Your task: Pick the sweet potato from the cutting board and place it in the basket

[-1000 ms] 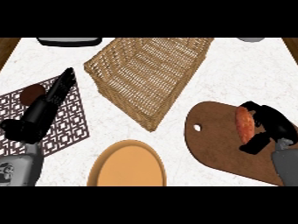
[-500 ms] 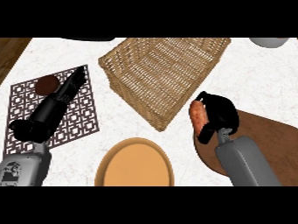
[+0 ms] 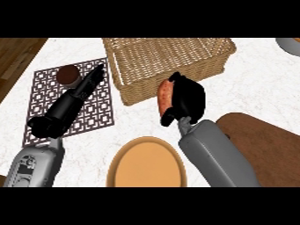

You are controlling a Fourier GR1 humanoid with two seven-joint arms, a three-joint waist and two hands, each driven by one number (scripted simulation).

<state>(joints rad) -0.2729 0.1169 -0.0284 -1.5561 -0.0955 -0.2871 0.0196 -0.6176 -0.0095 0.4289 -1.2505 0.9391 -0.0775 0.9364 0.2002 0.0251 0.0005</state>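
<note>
My right hand (image 3: 186, 100) is curled round the orange sweet potato (image 3: 164, 93), which shows along the hand's left side. It hangs over the white counter just in front of the wicker basket's (image 3: 168, 59) near wall. The brown cutting board (image 3: 276, 151) lies at the lower right, behind my right forearm, with nothing visible on it. At the left, my left hand (image 3: 71, 99) stretches out with straight fingers above the patterned mat (image 3: 45, 94).
An orange plate (image 3: 145, 162) sits at the near edge between my forearms. A small brown round object (image 3: 68, 74) rests on the mat near my left fingertips. A grey bowl (image 3: 299, 45) shows at the far right corner. Wooden surface (image 3: 9, 57) borders the counter's left side.
My right hand has carried the sweet potato off the cutting board and leftward toward the basket. The view has shifted, so the basket now sits a little further right. The left hand stayed over the mat.
</note>
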